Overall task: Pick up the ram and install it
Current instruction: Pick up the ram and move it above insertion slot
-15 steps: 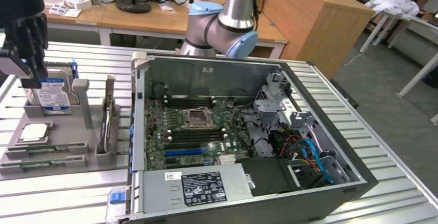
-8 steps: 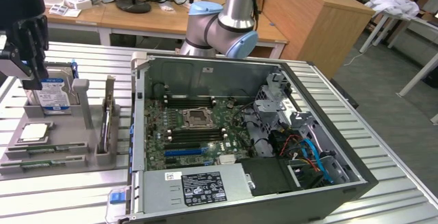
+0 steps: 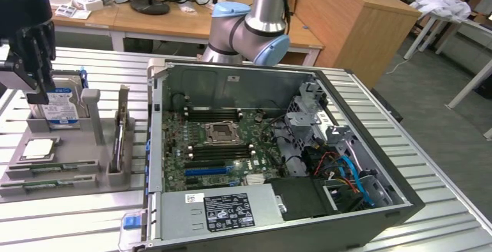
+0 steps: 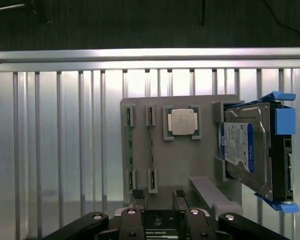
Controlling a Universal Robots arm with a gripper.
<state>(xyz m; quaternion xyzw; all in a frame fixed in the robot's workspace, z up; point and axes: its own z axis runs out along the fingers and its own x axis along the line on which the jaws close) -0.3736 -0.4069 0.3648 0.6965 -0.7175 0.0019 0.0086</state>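
Two green ram sticks stand on edge in slots of a grey holder (image 4: 175, 165): one ram stick (image 4: 130, 147) and a second ram stick (image 4: 151, 147) beside it. In the exterior view they lie at the holder's near end, ram (image 3: 52, 166) and ram (image 3: 46, 184). My gripper (image 4: 159, 200) hangs above the holder, open, with nothing between its fingers, just past one end of the sticks and not touching them. In the exterior view the gripper (image 3: 34, 93) is high over the holder's far end, by the hard drive.
The holder also carries a silver processor chip (image 4: 182, 121), a hard drive (image 4: 247, 150) in a blue bracket and an upright card (image 3: 121, 134). An open computer case (image 3: 369, 148) sits to the exterior view's right, its motherboard (image 3: 219, 142) showing black and blue slots. The table (image 3: 69, 217) is ribbed metal.
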